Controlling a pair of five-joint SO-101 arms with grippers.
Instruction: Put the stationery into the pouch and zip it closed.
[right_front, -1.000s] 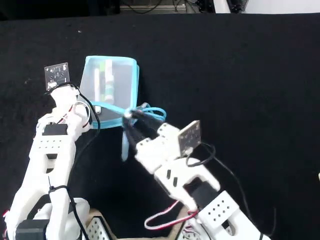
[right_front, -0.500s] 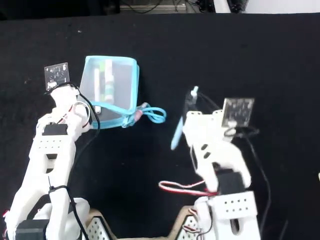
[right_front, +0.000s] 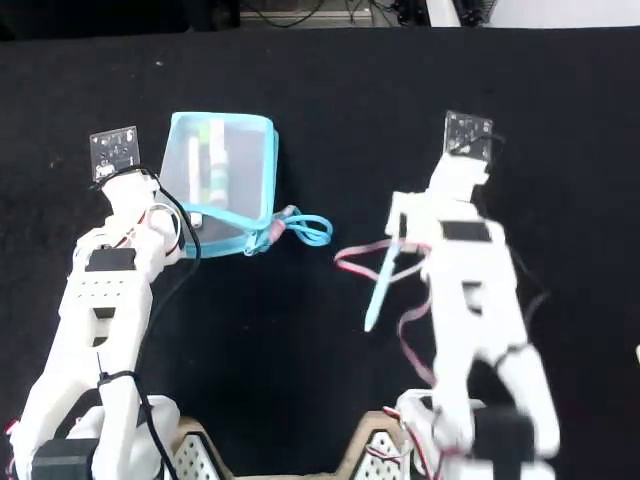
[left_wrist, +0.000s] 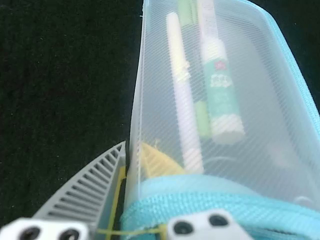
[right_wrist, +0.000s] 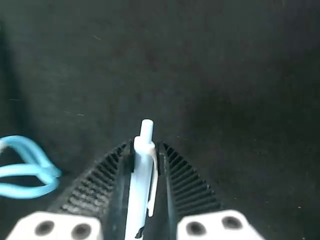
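Observation:
The translucent pouch (right_front: 222, 175) with blue trim lies at the left of the black table, its blue wrist loop (right_front: 306, 229) trailing to the right. Through its mesh wall (left_wrist: 240, 85) I see a white pen (left_wrist: 182, 110) and a green-labelled stick (left_wrist: 220, 85). My left gripper (right_front: 196, 218) is shut on the pouch's near edge, one grey finger (left_wrist: 95, 192) outside the mesh. My right gripper (right_front: 398, 228) hangs well to the right of the pouch, shut on a light blue pen (right_front: 382, 282). That pen (right_wrist: 142, 170) stands between the ribbed fingers (right_wrist: 102, 182), its clicker end past the tips.
The black cloth (right_front: 560, 130) covers the table, with bare room behind and right of the right arm. A pink cable (right_front: 362, 262) loops off the right arm beside the pen. The blue loop (right_wrist: 25, 170) lies off to one side of the right gripper.
The right arm has swung away from the pouch's opening to the right, carrying the blue pen with it. The left arm and the pouch have stayed put.

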